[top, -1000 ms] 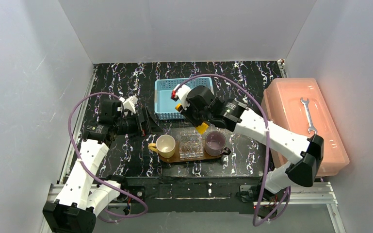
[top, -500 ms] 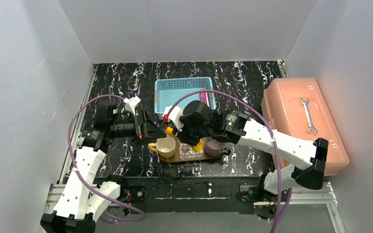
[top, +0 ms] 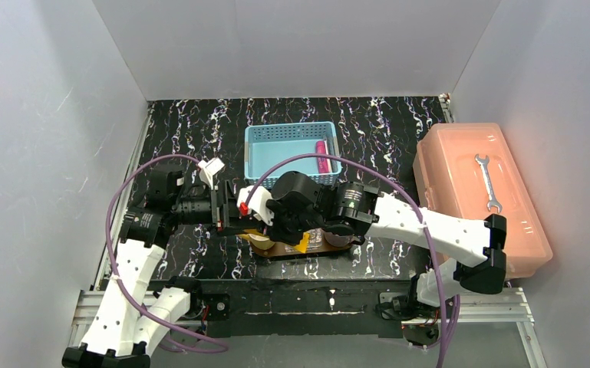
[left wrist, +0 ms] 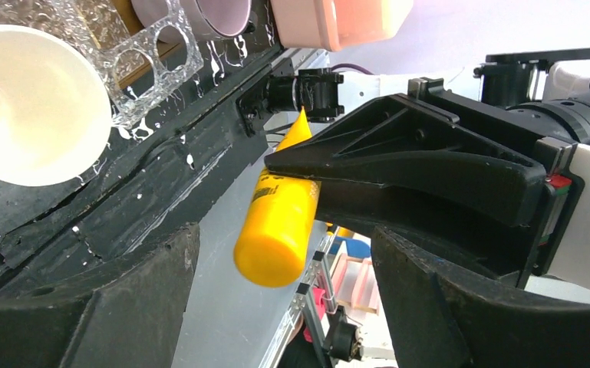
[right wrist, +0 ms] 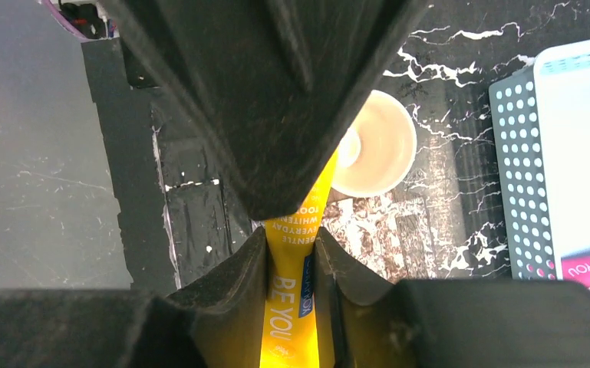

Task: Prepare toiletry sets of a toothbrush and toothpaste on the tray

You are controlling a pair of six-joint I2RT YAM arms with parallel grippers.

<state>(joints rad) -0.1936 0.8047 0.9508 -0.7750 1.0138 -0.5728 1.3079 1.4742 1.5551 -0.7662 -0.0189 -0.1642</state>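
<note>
My right gripper point(top: 295, 230) is shut on the yellow-orange toothpaste point(right wrist: 291, 291) and holds it slanted, cap toward my left gripper, above the near left part of the dark-brown tray point(top: 275, 250), by the cream cup point(right wrist: 376, 149). In the left wrist view the tube point(left wrist: 280, 215) hangs from the right gripper's black fingers point(left wrist: 399, 153). My left gripper point(top: 230, 208) is open. Its fingers stand apart on either side of the tube's cap end in its own view, not touching it. The magenta-pink toothpaste point(top: 322, 156) lies in the blue basket point(top: 265, 153). No toothbrush is in view.
On the tray stand a cream cup point(left wrist: 23, 107), a clear holder with round holes point(left wrist: 134, 61) and a purple cup point(left wrist: 207, 15). A salmon-pink box point(top: 460, 176) with a wrench point(top: 487, 180) on it fills the right side. The two arms crowd together over the tray.
My right gripper has swung from the basket down and left over the tray, carrying the yellow-orange tube. My left gripper has risen, close to it.
</note>
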